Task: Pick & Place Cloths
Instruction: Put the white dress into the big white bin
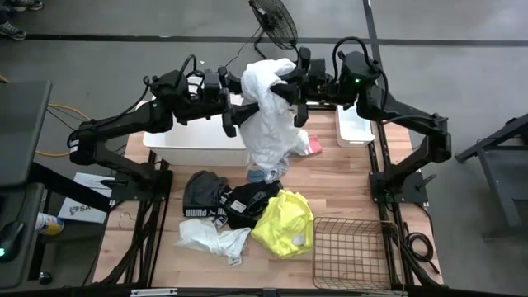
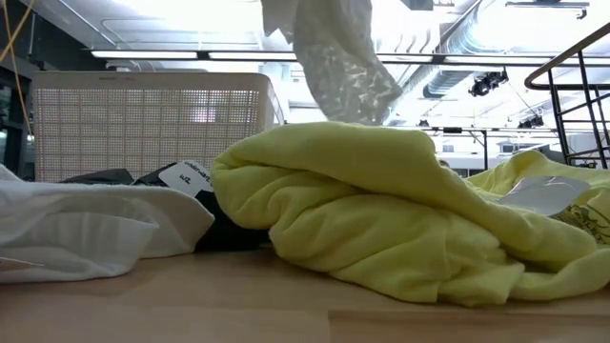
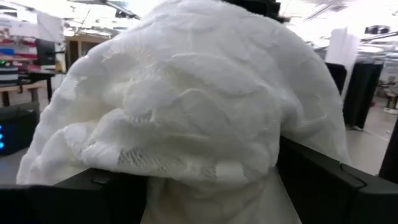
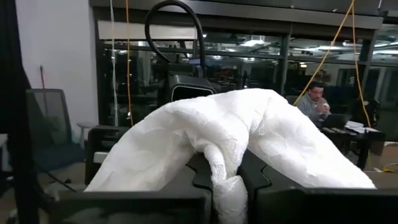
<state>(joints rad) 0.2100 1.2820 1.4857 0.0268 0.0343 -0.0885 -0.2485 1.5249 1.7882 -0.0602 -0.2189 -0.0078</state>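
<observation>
A big white lacy cloth (image 1: 268, 115) hangs high above the table's far half between my two raised grippers; its lower end (image 1: 268, 161) dangles over a grey-blue piece (image 1: 266, 174). My right gripper (image 1: 286, 89) is shut on the cloth's top. My left gripper (image 1: 239, 111) stands open beside it with a bulge of cloth (image 3: 199, 106) between its fingers. On the near half of the table lie a neon yellow cloth (image 1: 285, 223), black cloths with white print (image 1: 223, 202) and a smaller white cloth (image 1: 210, 239). My right gripper pinches a gathered fold of the white cloth (image 4: 225, 177) between its two fingers, coming roughly level from the table's right. The cloth drapes over both fingers and hangs slack below, clear of the table. My left gripper is open and level, coming from the table's left. The cloth's bulge lies against the inner sides of both fingers (image 3: 323, 180) and spills over them.
A white tub (image 1: 194, 140) stands at the far left and a smaller white bin (image 1: 355, 128) at the far right. A brown wire basket (image 1: 351, 252) sits at the near right corner. A pink item (image 1: 313, 146) lies behind the hanging cloth. A fan (image 1: 276, 21) stands beyond the table.
</observation>
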